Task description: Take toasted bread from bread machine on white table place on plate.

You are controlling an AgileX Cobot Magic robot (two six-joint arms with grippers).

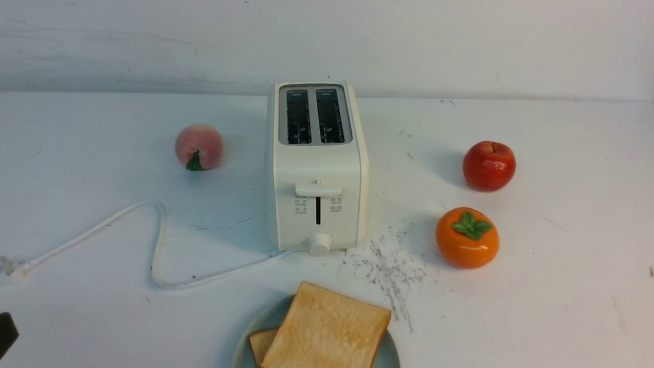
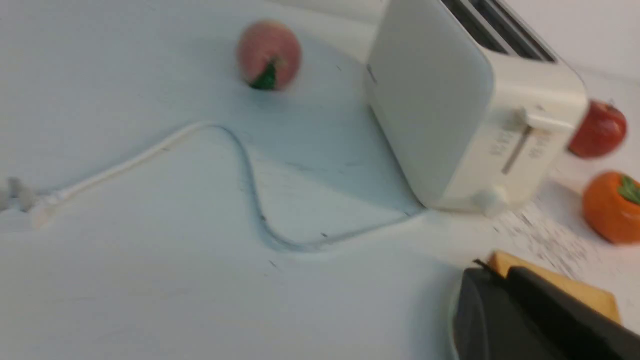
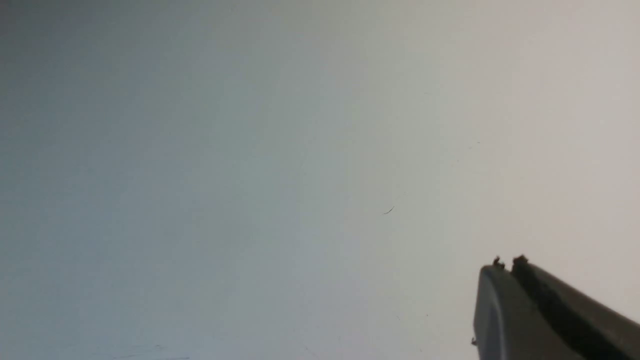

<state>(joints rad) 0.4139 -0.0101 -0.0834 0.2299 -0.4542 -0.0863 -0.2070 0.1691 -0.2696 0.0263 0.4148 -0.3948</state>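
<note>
The cream-white bread machine (image 1: 317, 168) stands mid-table with both top slots empty and its lever up. Two slices of toasted bread lie on the pale blue-green plate (image 1: 273, 317) at the near edge: a big slice (image 1: 327, 329) over a smaller-showing one (image 1: 263, 345). My left gripper (image 2: 492, 272) is shut and empty, well above the white table (image 1: 562, 286). Only a black bit of it (image 1: 6, 332) shows at the front view's far left. The toast (image 2: 575, 292) shows behind it. My right gripper (image 3: 505, 265) is shut and empty, raised towards the bare white wall, out of the front view.
The white power cord (image 1: 158, 240) loops left of the toaster to its plug (image 1: 15, 270). A peach (image 1: 199, 146) sits left of the toaster. A red apple (image 1: 489, 166) and an orange persimmon (image 1: 467, 237) sit right of it. Grey-black scratch marks (image 1: 391, 271) lie beside the plate.
</note>
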